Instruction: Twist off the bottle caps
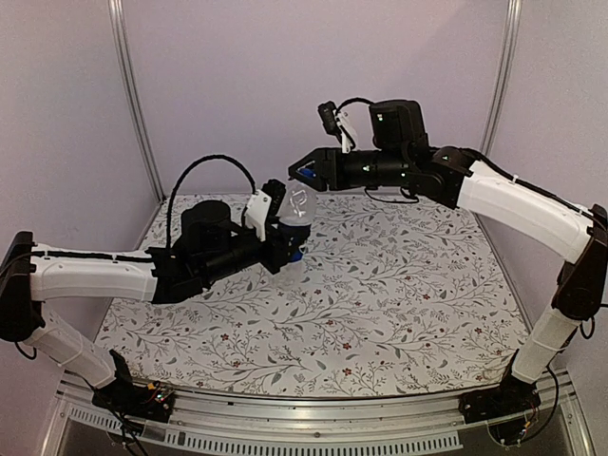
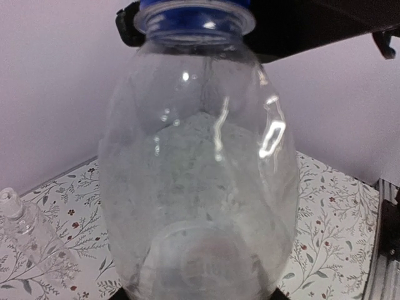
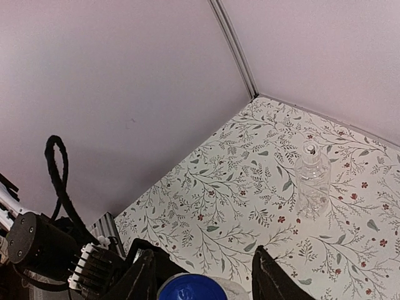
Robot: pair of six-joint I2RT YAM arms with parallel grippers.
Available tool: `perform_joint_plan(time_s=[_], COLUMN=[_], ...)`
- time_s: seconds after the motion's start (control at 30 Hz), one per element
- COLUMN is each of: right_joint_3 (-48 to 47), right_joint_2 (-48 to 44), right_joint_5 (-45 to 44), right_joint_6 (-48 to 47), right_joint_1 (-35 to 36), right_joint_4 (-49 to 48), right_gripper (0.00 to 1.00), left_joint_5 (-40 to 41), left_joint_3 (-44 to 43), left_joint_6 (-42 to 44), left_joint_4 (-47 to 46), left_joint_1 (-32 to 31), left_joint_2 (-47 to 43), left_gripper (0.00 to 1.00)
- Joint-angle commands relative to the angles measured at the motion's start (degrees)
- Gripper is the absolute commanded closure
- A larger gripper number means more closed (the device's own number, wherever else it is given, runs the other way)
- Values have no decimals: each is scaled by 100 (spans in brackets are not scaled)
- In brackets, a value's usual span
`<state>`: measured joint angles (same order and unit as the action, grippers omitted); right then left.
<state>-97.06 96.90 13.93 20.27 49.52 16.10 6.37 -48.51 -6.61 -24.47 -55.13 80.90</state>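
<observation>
Clamping the bottle point(image 1: 297, 207) in the left hand point(image 1: 283, 245), clear of the bench point(image 1: 399, 285); straddling its blue cap point(image 3: 190, 289) with the right hand point(image 1: 304, 174), fingers spread, not pinching. Farther back, standing upright on the bench: the other bottle point(image 3: 312, 181).

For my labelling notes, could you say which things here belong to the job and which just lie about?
Job in hand:
raised clear bottle
blue cap
standing bottle

Just there:
floral tablecloth
metal frame posts
</observation>
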Motion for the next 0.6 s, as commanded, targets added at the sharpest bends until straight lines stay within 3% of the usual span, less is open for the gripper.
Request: perform_joint_plan(time_s=[0.0,0.37,0.57], right_joint_3=[140,304,503], right_joint_2=[-63,-221,-441], right_joint_5=[107,136,475], right_joint_6=[0,-89,-377], right_joint_1=[45,45,26], right_joint_4=[-246,-382,-666], right_gripper=[53,72,83], left_joint_5=[99,72,-391], left_joint_3=[-156,-133,4], left_joint_6=[113,116,165], left_joint_4=[38,56,-167], left_joint_1=[-88,-96,-99], left_joint_2=[-48,-60,-136], left_gripper=[64,64,64])
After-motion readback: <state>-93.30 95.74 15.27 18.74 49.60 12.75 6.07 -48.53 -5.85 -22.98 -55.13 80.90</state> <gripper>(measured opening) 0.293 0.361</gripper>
